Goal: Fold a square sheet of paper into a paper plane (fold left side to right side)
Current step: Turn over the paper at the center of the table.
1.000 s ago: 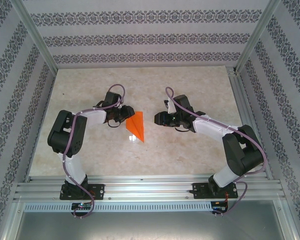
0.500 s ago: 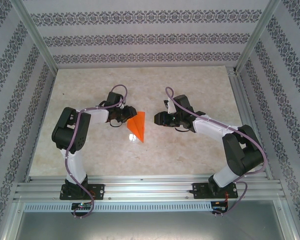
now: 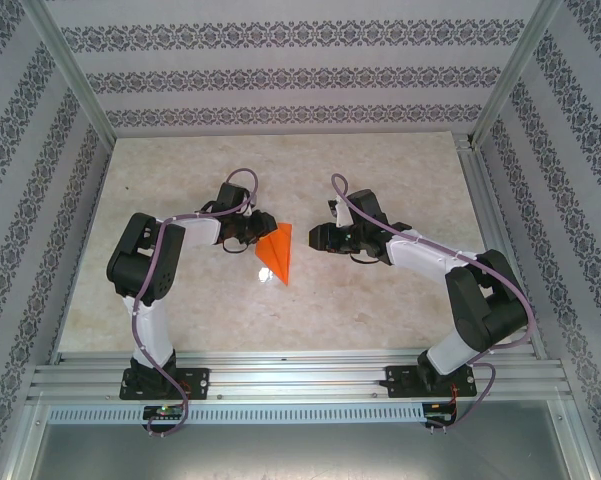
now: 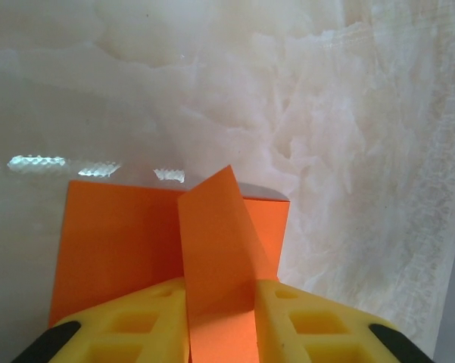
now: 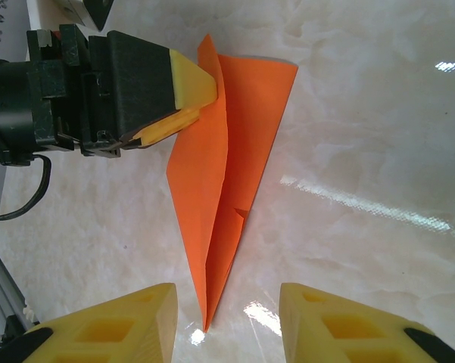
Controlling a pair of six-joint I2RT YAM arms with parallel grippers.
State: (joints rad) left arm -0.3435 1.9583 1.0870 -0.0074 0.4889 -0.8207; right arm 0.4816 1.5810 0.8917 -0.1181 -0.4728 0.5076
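**A:** What are the surface and the room like?

**B:** The worktop (image 3: pixel 380 320) is pale and marble-patterned, glossy enough to show light glints. Patterned wallpaper walls (image 3: pixel 280 75) stand around it. An aluminium rail (image 3: pixel 300 375) runs along the near edge, where both arms are bolted.

**A:** Is anything else around, or in the way?

**B:** A purple cable (image 3: pixel 145 290) runs along each arm. The stretch of worktop between the two pincers carries the orange paper plane (image 3: pixel 277 255), and nothing blocks it.

**A:** And the left pincer?

**B:** The left pincer (image 5: pixel 195 102) is at the plane's broad end. Its yellow fingers (image 4: pixel 136 325) are closing on a raised flap, one on each side. From the left wrist, the flap stands up between the fingers, and the rest of the paper plane (image 4: pixel 113 242) lies flat on the worktop just ahead of them.

**A:** The right one?

**B:** The right pincer (image 5: pixel 227 318) stands partly open and holds nothing. It faces the left pincer, with the paper plane (image 5: pixel 235 151) between them. From the right wrist, the plane's sharp point sits in the gap between the fingers and touches neither.
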